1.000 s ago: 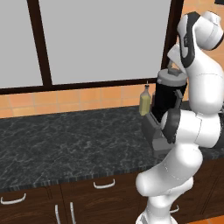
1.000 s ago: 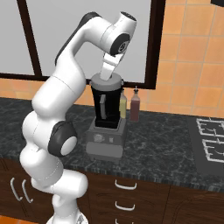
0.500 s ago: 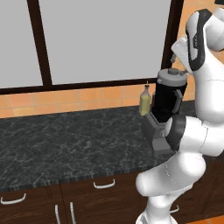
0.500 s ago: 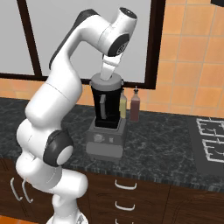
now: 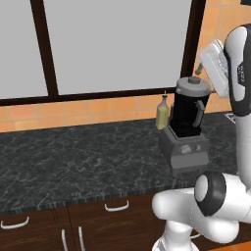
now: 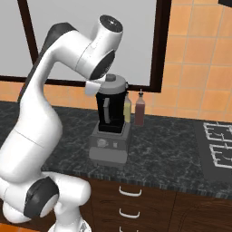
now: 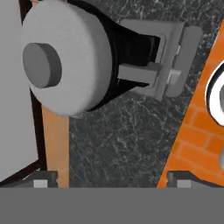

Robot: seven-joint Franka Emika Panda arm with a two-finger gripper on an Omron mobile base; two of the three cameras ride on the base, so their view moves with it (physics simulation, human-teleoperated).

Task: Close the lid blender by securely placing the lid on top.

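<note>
Glossy white rounded arm segments (image 6: 41, 118) with dark grey joint caps (image 5: 212, 194).

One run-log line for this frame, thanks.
lid: seated on blender jar | tool: open, empty, apart from lid | counter: blender beside yellowish bottle

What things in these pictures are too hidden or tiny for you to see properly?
- Gripper: in the right base view the arm's big white joint covers it, so open or shut is unclear.
- Blender buttons: too small to read in either base view.
- Lid seating: in the hand view the lid hides the jar's rim beneath it.
- Yellowish bottle: too small to read a label in the left base view.
</note>
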